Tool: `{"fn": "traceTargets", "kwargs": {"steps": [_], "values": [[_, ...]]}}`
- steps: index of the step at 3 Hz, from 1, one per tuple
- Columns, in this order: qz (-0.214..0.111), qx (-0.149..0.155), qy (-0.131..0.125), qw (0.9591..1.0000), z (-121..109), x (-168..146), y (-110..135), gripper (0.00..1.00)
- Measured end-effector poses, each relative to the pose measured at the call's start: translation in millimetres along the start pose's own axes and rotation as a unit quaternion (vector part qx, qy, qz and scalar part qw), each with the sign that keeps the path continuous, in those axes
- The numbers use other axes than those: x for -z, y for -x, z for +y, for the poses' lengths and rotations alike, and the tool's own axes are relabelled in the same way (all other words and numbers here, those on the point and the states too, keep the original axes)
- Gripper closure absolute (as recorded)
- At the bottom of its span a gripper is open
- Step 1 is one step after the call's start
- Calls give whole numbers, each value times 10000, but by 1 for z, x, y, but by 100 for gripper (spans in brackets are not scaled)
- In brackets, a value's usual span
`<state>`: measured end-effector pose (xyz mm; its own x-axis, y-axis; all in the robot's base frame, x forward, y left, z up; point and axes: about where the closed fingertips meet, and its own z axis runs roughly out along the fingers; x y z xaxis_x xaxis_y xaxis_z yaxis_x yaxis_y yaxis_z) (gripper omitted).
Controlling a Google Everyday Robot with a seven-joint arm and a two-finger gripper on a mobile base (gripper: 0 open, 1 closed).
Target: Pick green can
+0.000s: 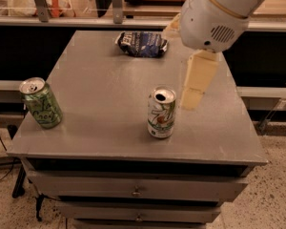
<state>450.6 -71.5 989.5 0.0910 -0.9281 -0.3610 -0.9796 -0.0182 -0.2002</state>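
The green can (40, 103) stands at the table's left edge, near the front corner, leaning slightly. It has an all-green body with pale lettering and a silver top. My gripper (192, 92) hangs from the big white arm housing (214, 18) over the right half of the table. It is just right of a white can with green stripes (161, 112) and far to the right of the green can. It holds nothing that I can see.
A dark blue snack bag (142, 44) lies at the back middle of the grey table (105, 80). The table is a cabinet with drawers (138, 190) below. A counter with clutter runs behind it.
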Motion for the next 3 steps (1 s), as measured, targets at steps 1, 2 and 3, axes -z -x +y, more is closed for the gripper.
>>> {"fn": "traceTargets", "kwargs": {"steps": [1, 2, 3], "values": [[-342, 172, 0, 9993, -27, -17, 28, 0], [-524, 258, 32, 9983, -47, -25, 53, 0], [-791, 459, 132, 9957, -62, -36, 83, 0]]}}
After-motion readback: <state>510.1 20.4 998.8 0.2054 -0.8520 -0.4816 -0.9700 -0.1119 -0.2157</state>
